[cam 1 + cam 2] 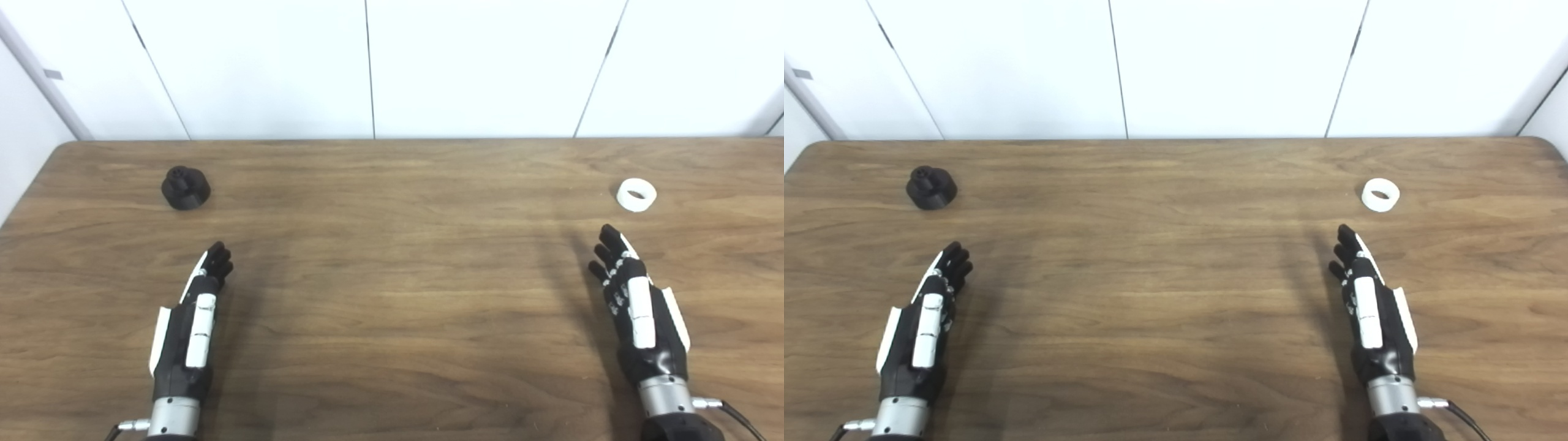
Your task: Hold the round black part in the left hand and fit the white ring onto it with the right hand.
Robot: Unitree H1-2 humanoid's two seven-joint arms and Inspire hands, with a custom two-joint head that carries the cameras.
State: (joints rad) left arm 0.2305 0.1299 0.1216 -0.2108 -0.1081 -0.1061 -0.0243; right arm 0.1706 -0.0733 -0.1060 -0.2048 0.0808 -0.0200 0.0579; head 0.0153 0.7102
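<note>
Left eye view shows the round black plastic part [185, 188] sitting on the far left of the brown wood-grain table [392, 294], a squat cylinder with a smaller knob rising from its top. It rests upright, well apart from everything else. Far across on the right side lies the white plastic ring [636, 195], a short thick band with its hole facing up and slightly toward the camera, resting flat on the tabletop. Bare wood lies between the two pieces, and white wall panels [367, 67] stand behind the table's far edge.

Nearer the camera, the left hand [193, 324], black with white plates, is seen edge-on with its fingers [217, 260] stretched forward and loosely together, pointing toward the black part but short of it; it holds nothing and I cannot tell whether it touches the table. On the right, the right hand [637, 312] is likewise extended, fingers straight and slightly spread, empty, its fingertips near the white ring yet not touching it.
</note>
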